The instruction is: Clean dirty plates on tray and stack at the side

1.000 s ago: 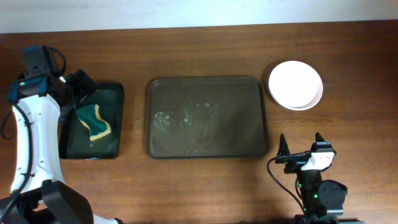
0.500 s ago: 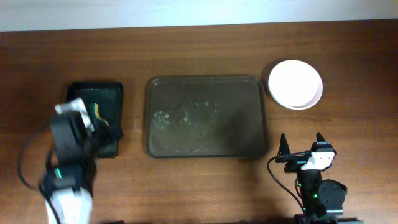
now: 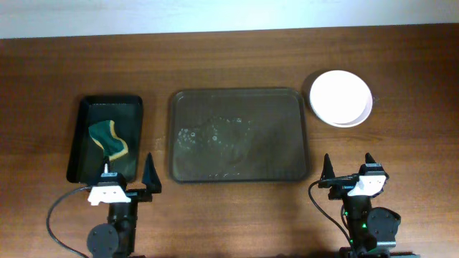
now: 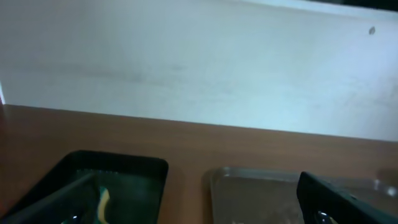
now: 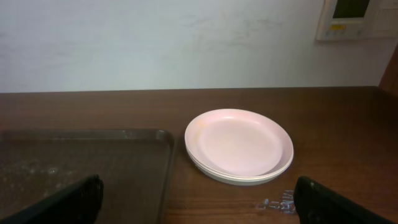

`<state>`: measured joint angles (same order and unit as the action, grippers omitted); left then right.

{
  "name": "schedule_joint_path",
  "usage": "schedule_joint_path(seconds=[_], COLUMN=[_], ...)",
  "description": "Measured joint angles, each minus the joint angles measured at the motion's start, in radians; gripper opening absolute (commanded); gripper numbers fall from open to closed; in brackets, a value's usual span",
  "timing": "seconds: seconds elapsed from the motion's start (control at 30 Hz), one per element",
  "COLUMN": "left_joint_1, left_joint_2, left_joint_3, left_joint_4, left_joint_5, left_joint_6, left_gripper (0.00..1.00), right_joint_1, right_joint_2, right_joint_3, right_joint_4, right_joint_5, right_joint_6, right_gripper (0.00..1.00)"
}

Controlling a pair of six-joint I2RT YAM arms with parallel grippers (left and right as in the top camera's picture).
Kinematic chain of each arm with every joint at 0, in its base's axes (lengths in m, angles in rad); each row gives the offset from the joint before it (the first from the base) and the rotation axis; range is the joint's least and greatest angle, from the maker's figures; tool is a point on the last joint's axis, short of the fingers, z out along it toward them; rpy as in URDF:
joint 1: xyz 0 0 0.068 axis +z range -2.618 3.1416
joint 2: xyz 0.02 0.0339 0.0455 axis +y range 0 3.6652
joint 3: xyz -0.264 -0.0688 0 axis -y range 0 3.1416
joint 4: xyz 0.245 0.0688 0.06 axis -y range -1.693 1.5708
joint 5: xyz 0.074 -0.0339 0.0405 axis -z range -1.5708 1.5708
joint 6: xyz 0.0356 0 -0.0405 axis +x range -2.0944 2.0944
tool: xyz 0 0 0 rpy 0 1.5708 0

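Note:
The white plates [image 3: 341, 97] sit stacked on the table to the right of the dark brown tray [image 3: 239, 135]; the stack also shows in the right wrist view [image 5: 239, 145]. The tray holds only wet droplets, with its corner in the right wrist view [image 5: 81, 162] and the left wrist view [image 4: 261, 193]. My left gripper [image 3: 127, 178] is open and empty at the front left, near the table's front edge. My right gripper [image 3: 347, 166] is open and empty at the front right, below the plates.
A narrow black tray [image 3: 105, 139] at the left holds a green and yellow sponge [image 3: 108, 140]; both show in the left wrist view [image 4: 99, 186]. A few water drops [image 5: 277, 203] lie on the table in front of the plates. A white wall runs behind the table.
My left arm has pulled back from over the black tray to the front left of the table, leaving the sponge in the black tray. The right arm has not moved.

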<state>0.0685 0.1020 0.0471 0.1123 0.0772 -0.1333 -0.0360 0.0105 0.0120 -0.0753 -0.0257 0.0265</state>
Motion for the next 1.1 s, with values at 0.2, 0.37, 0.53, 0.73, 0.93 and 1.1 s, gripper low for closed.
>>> schedule_joint_path(seconds=[0.2,0.37,0.53,0.73,0.93,1.1], left_joint_1=[-0.030,-0.030,-0.030,-0.030,-0.030,-0.030], left_joint_2=[-0.092,-0.091,-0.091,-0.091,-0.091,-0.091], left_joint_3=[-0.034,-0.036,-0.036,-0.036,-0.036,-0.036], left_joint_4=[-0.153,-0.180,-0.184,-0.188,-0.191,-0.191], left_joint_5=[0.053,0.021,-0.022,-0.060,-0.105,-0.105], left_joint_6=[0.221,0.238,0.238,0.190,0.150,0.148], left_gripper=[0.99,0.99,0.99,0.99,0.99,0.99], right_joint_1=[0.000,0.000,0.000,0.000,0.000,0.000], right_joint_2=[0.000,0.000,0.000,0.000,0.000,0.000], right_joint_3=[0.000,0.000,0.000,0.000,0.000,0.000], right_joint_4=[0.000,0.000,0.000,0.000,0.000,0.000], right_joint_5=[0.000,0.000,0.000,0.000,0.000,0.000], right_joint_6=[0.000,0.000,0.000,0.001,0.000,0.000], right_gripper=[0.98,0.98,0.98,0.98,0.98,0.98])
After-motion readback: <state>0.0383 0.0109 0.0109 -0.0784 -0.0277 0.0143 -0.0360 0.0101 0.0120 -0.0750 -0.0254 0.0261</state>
